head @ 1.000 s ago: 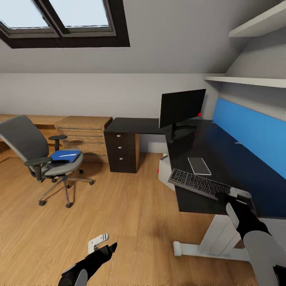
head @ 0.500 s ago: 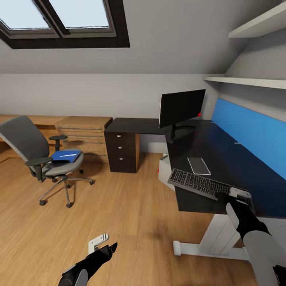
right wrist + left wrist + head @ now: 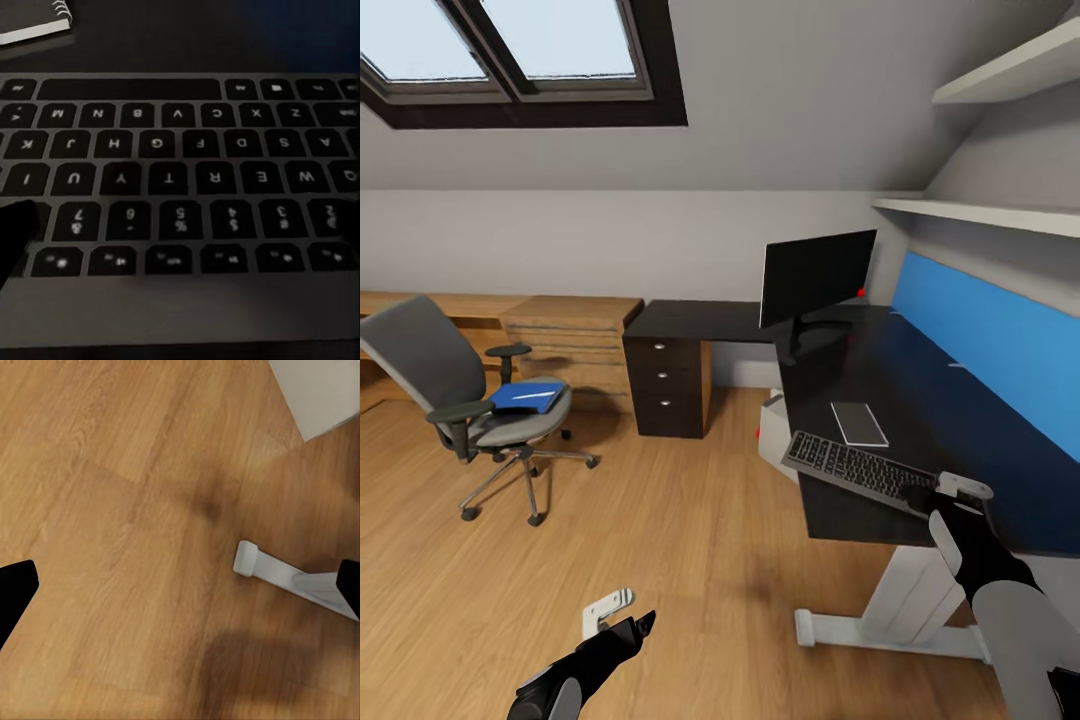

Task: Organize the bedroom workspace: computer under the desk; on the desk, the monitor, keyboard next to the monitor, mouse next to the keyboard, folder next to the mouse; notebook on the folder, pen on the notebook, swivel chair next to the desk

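Note:
The monitor (image 3: 818, 275) stands on the black desk (image 3: 920, 400). In front of it lie the grey notebook (image 3: 860, 423) and the keyboard (image 3: 850, 466), whose near left corner overhangs the desk edge. My right gripper (image 3: 950, 492) hovers open over the keyboard's right end, close above the keys (image 3: 180, 180). The computer (image 3: 770, 430) peeks out under the desk. The swivel chair (image 3: 470, 400) stands apart at the left, with the blue folder (image 3: 525, 398) and the pen (image 3: 532, 392) on its seat. My left gripper (image 3: 615, 612) hangs open over the floor. The mouse is out of view.
A light wooden cabinet (image 3: 570, 335) and the dark drawer unit (image 3: 665, 385) line the back wall. A blue panel (image 3: 1000, 350) backs the desk, with shelves (image 3: 1000, 210) above. The desk's white foot (image 3: 259, 564) lies on the wooden floor (image 3: 690, 560).
The head view has shifted slightly. My right gripper now covers the keyboard's right end, where keys still showed beside it before. The left arm has not moved.

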{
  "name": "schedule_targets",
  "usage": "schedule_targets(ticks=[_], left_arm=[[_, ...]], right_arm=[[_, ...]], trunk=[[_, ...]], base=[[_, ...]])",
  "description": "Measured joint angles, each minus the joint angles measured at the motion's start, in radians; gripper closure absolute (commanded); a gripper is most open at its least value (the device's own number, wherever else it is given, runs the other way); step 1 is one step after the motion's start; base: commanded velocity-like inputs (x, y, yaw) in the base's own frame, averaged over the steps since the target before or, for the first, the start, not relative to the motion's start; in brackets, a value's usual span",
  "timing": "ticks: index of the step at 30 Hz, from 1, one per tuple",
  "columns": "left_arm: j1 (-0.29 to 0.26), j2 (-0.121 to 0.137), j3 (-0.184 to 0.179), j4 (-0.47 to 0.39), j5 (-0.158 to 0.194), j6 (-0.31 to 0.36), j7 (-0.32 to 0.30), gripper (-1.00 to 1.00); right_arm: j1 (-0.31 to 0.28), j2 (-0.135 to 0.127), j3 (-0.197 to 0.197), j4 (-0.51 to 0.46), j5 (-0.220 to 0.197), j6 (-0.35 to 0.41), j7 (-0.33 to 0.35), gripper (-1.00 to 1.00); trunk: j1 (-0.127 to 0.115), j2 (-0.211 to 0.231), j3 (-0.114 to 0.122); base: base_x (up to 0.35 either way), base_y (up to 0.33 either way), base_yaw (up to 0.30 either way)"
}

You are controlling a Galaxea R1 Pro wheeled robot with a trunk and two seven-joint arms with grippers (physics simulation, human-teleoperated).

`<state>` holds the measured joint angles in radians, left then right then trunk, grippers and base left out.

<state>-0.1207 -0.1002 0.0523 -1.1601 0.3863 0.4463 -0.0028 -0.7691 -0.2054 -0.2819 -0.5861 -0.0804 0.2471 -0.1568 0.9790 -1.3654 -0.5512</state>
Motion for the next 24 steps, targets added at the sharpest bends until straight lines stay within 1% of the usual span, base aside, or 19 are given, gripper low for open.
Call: schedule_targets(ticks=[16, 19, 20, 22, 24], left_arm=[[0.000, 0.000, -0.003, 0.004, -0.001, -0.001, 0.001, -1.00], [0.000, 0.000, -0.005, 0.016, 0.000, -0.001, 0.001, -1.00], [0.000, 0.000, -0.005, 0.042, -0.002, 0.000, 0.001, -1.00], [0.000, 0.001, -0.005, 0.052, -0.002, -0.001, 0.001, -1.00], [0.000, 0.000, -0.006, 0.061, -0.003, -0.001, 0.001, -1.00]], right_arm=[[0.001, 0.000, 0.000, -0.001, 0.000, -0.001, 0.000, -1.00], [0.000, 0.000, 0.000, -0.001, 0.000, -0.001, 0.000, -1.00], [0.000, 0.000, 0.000, -0.001, 0.000, -0.001, 0.001, -1.00], [0.000, 0.000, 0.000, -0.002, 0.000, -0.001, 0.001, -1.00], [0.000, 0.000, 0.000, -0.002, 0.000, -0.002, 0.001, -1.00]], trunk=[[-0.061, 0.112, 0.050], [-0.073, 0.133, 0.060], [-0.077, 0.140, 0.063], [-0.084, 0.154, 0.069], [-0.084, 0.154, 0.069]], base=[[0.000, 0.000, 0.000], [0.000, 0.000, 0.000], [0.000, 0.000, 0.000], [0.000, 0.000, 0.000], [0.000, 0.000, 0.000]])
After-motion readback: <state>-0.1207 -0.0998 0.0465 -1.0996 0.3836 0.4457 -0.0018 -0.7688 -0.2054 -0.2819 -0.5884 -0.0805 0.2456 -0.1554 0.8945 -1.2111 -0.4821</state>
